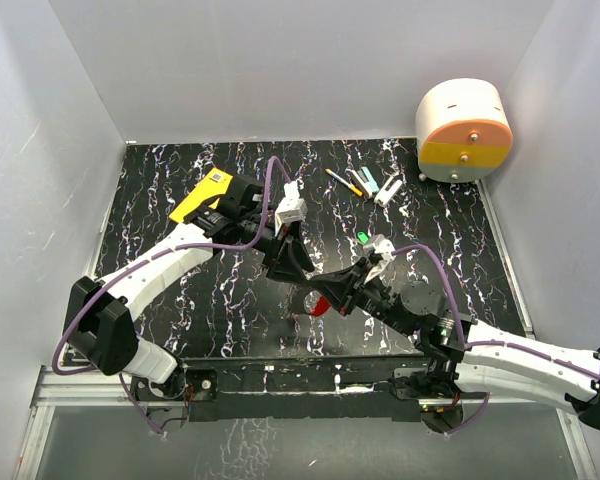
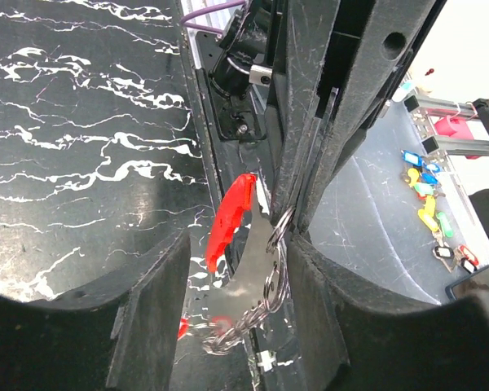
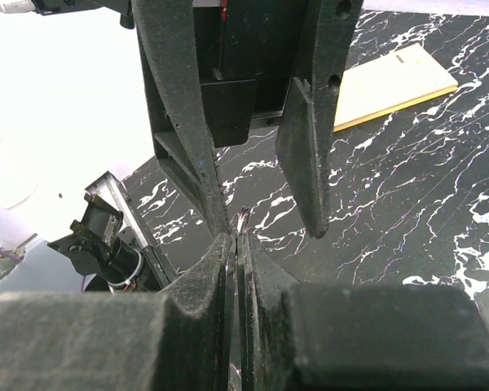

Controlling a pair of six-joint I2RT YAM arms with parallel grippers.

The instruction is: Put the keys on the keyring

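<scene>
My right gripper (image 1: 328, 292) (image 3: 235, 241) is shut on the thin metal keyring (image 2: 279, 269), which shows edge-on between its pads. In the left wrist view its fingers (image 2: 310, 147) come down from the top and pinch the top of the ring. A red key (image 2: 231, 213) (image 1: 320, 306), a whitish-silver key (image 2: 248, 273) and a short chain (image 2: 228, 334) hang from the ring. My left gripper (image 1: 298, 275) (image 2: 240, 244) is open, its fingers either side of the hanging keys. The ring lies close to its right finger (image 2: 326, 318).
A yellow box (image 1: 202, 192) (image 3: 391, 85) lies at the back left. Pens and markers (image 1: 365, 183) and a small green piece (image 1: 363, 237) lie at the back right. A white and orange drum (image 1: 465, 130) stands in the far right corner. Coloured tags (image 2: 428, 195) lie off the table.
</scene>
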